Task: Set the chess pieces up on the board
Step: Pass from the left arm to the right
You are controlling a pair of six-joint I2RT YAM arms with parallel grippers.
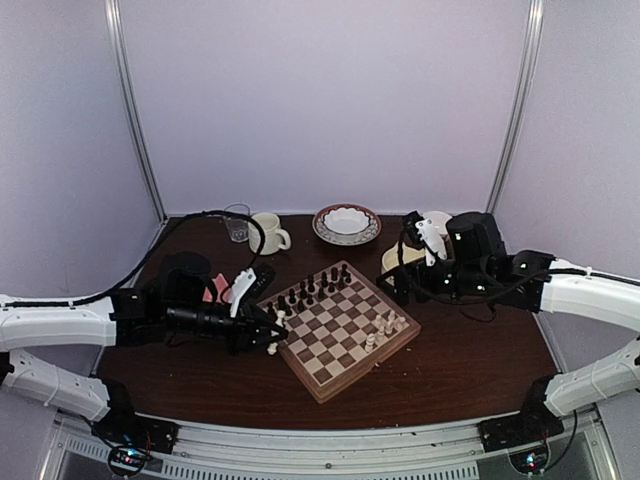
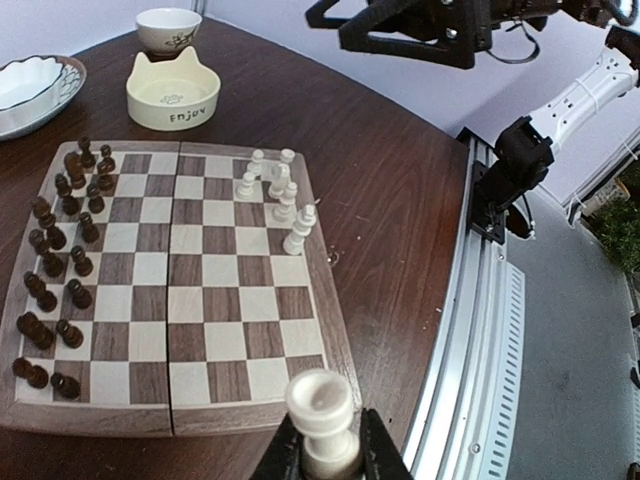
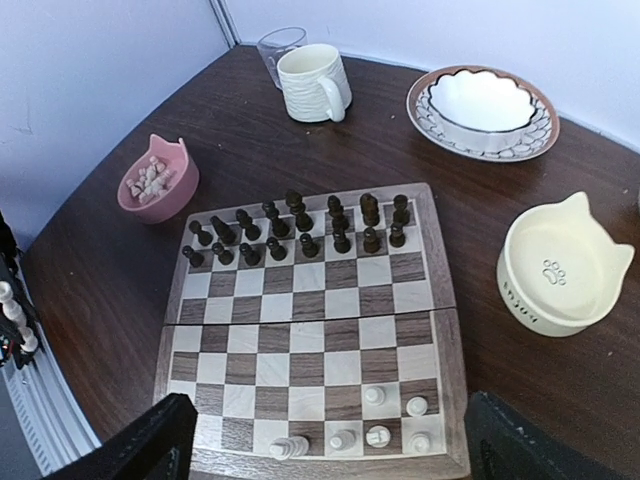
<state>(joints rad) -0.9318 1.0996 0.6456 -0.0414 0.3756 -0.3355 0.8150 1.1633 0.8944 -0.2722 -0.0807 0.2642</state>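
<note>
The board [image 1: 340, 345] lies in the middle of the table, with dark pieces [image 3: 300, 230] in two rows along its far side. Several cream-white chess pieces [image 3: 378, 435] stand on the near right squares; in the left wrist view these chess pieces [image 2: 285, 200] cluster at the far right edge. My left gripper [image 2: 325, 462] is shut on one white piece [image 2: 320, 415], held upright just off the board's corner [image 2: 340, 385]. My right gripper [image 3: 335, 455] hangs above the board's white side, jaws wide open and empty.
A pink cat-shaped bowl [image 3: 155, 180] holding more cream pieces sits left of the board. A cream cat bowl [image 3: 560, 265] stands to its right. A mug [image 3: 312, 82], a glass [image 3: 278, 48] and a plate with a white bowl [image 3: 483, 105] stand behind it.
</note>
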